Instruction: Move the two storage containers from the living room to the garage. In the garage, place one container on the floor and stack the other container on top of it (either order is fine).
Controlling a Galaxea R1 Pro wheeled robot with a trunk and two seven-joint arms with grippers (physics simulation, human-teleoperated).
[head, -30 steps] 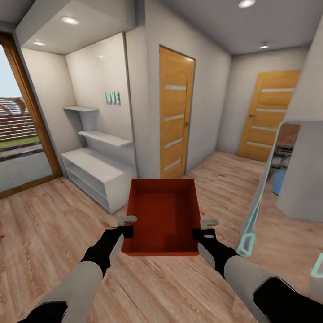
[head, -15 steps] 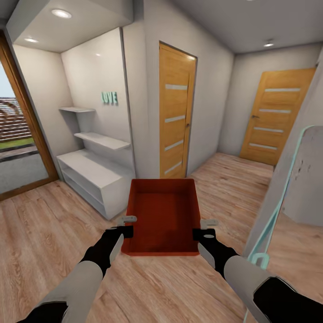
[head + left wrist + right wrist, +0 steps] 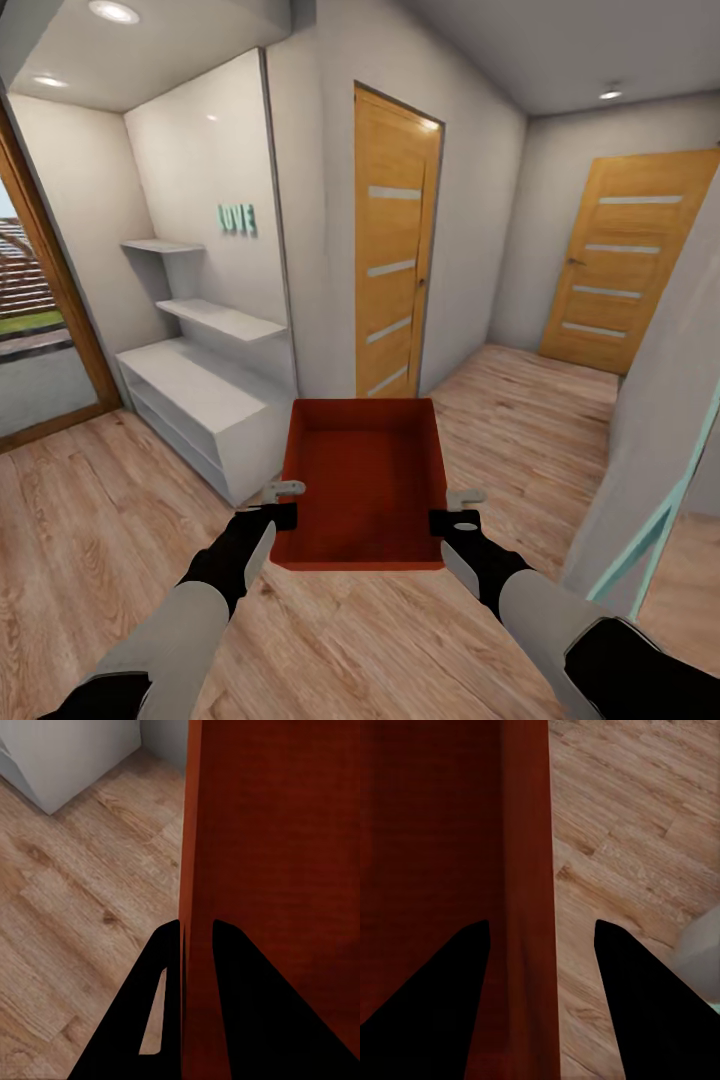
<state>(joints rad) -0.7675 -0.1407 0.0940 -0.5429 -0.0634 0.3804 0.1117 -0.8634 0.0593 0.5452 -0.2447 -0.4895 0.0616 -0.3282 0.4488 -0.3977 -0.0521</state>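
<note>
The storage container (image 3: 364, 480) hangs above the light wood plank floor (image 3: 90, 500), carried between both arms. The left gripper (image 3: 283, 502) has its jaws clenched on the left wall; the right gripper (image 3: 455, 508) straddles the right wall — whether clamped, I cannot tell. White shelving (image 3: 200, 385) stands left; two wooden doors (image 3: 392, 250) lie ahead.

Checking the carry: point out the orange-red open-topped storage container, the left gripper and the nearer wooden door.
orange-red storage container (image 3: 365, 480): head view, inner floor.
left gripper (image 3: 283, 503): head view, fingertips.
nearer wooden door (image 3: 392, 240): head view, middle panel.
</note>
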